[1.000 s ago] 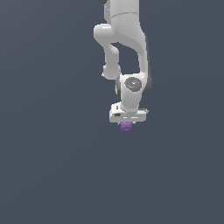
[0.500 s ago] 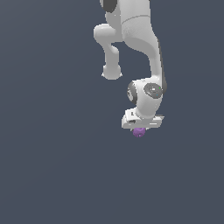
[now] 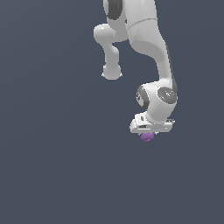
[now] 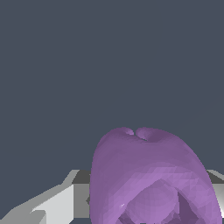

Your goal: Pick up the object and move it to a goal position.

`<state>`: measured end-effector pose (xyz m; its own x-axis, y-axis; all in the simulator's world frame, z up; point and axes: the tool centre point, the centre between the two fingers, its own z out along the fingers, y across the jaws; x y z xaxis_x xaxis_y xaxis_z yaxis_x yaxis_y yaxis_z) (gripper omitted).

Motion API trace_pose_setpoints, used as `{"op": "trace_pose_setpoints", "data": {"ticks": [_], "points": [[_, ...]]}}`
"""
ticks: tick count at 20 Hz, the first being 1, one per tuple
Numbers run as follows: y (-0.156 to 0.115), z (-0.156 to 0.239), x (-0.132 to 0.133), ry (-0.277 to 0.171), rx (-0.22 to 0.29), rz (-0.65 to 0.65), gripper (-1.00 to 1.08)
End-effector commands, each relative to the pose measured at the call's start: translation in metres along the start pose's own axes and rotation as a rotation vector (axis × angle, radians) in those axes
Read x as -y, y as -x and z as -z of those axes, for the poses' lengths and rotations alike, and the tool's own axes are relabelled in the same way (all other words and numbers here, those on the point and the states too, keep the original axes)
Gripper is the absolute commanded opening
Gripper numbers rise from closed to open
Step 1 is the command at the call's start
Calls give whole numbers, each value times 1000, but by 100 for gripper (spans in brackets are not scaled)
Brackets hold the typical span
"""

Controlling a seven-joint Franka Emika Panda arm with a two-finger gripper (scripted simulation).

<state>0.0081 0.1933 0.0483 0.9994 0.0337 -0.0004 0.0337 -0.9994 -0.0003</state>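
Note:
The object is a small purple lumpy ball point(image 3: 147, 137). It sits directly under my white gripper point(image 3: 148, 134), between the fingers, which are mostly hidden behind the hand. In the wrist view the purple ball point(image 4: 151, 179) fills the lower part of the picture, with grey-white finger parts point(image 4: 52, 205) beside it. The gripper is shut on the ball and holds it off the grey ground.
The white arm point(image 3: 148, 48) reaches down from the top of the exterior view. All around is a plain dark grey surface point(image 3: 52, 166) with no other objects showing.
The arm has carried the ball steadily toward the exterior view's right and slightly down. The ball stays in the gripper.

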Motion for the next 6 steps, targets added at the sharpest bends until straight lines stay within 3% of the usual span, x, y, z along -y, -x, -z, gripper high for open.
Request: {"op": "trace_pose_setpoints", "data": {"ticks": [1, 6], "points": [[-4, 0, 5, 0, 0, -1, -100], [-7, 1, 8, 0, 0, -1, -100]]}}
